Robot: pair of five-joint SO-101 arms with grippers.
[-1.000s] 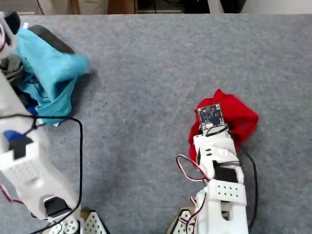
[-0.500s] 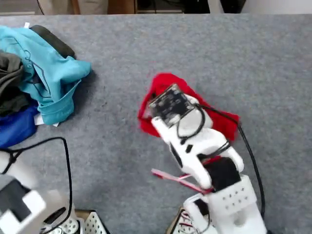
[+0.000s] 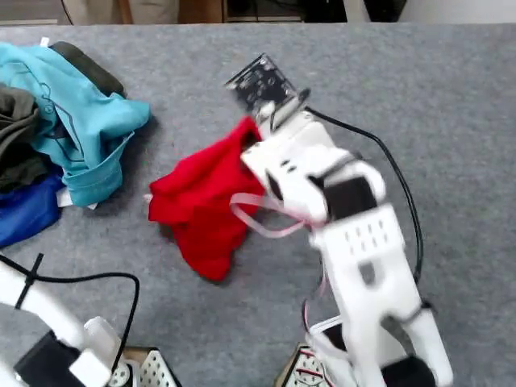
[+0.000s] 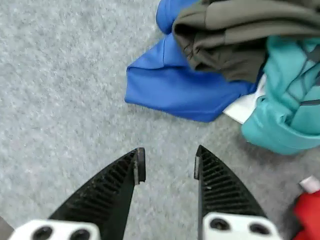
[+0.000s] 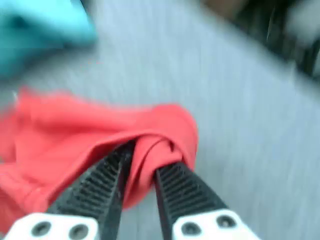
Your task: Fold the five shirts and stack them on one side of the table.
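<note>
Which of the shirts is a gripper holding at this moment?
The crumpled red shirt, pinched in the right gripper. The teal shirt, dark grey shirt and blue shirt lie heaped together, with no gripper on them.

Grey felt-like table cover [image 3: 451, 97] lies under and all round the right gripper [image 5: 145, 159]. Even light, soft shadows. Beyond the gripper, past the table's far edge, there is a thin strip of room: brown wooden upright [image 3: 125, 11], brown panel [image 3: 201, 10], dark clutter [image 3: 322, 10], pale patch [image 3: 459, 10] off to its side. Same grey cover below the left gripper [image 4: 168, 160].
</note>
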